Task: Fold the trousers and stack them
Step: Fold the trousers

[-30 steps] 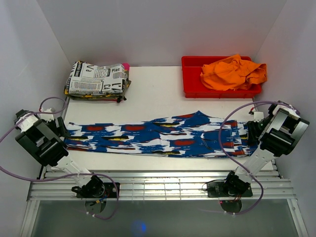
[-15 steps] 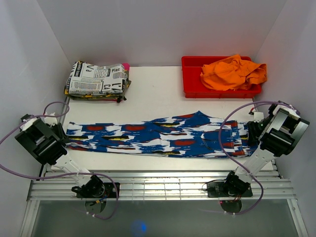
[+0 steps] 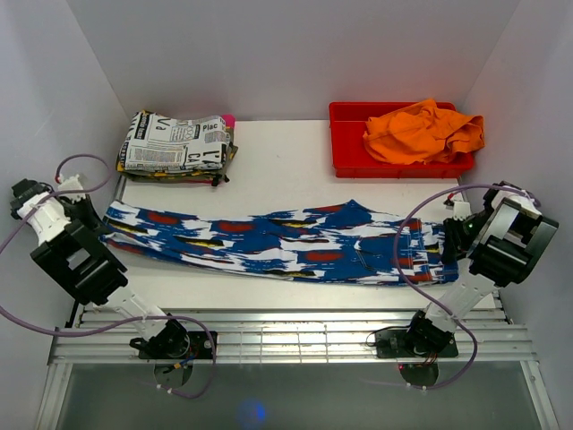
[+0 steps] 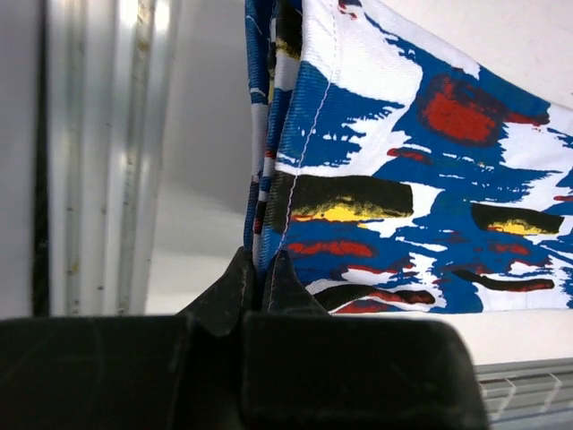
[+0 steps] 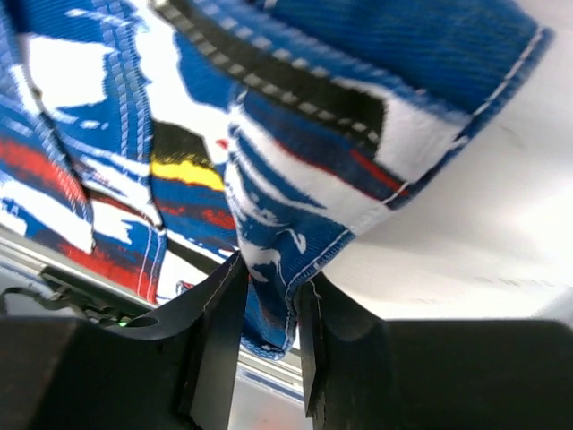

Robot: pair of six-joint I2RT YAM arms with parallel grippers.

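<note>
**Contents by count.** One pair of trousers [image 3: 286,242], blue with white, red, black and yellow marks. Two arms: the left arm [image 3: 76,264] and the right arm [image 3: 501,246]. Two end effectors, one per arm: the left end effector [image 4: 260,264] and the right end effector [image 5: 269,278]. Each has two fingers, four in all. Two purple cables: the left cable [image 3: 82,158] and the right cable [image 3: 399,255]. One red bin [image 3: 394,168], holding one orange cloth [image 3: 423,130]. One pile of folded cloth [image 3: 175,143], topped by a black-and-white newsprint piece; the number of pieces beneath cannot be told. One tabletop [image 3: 286,179].
</note>
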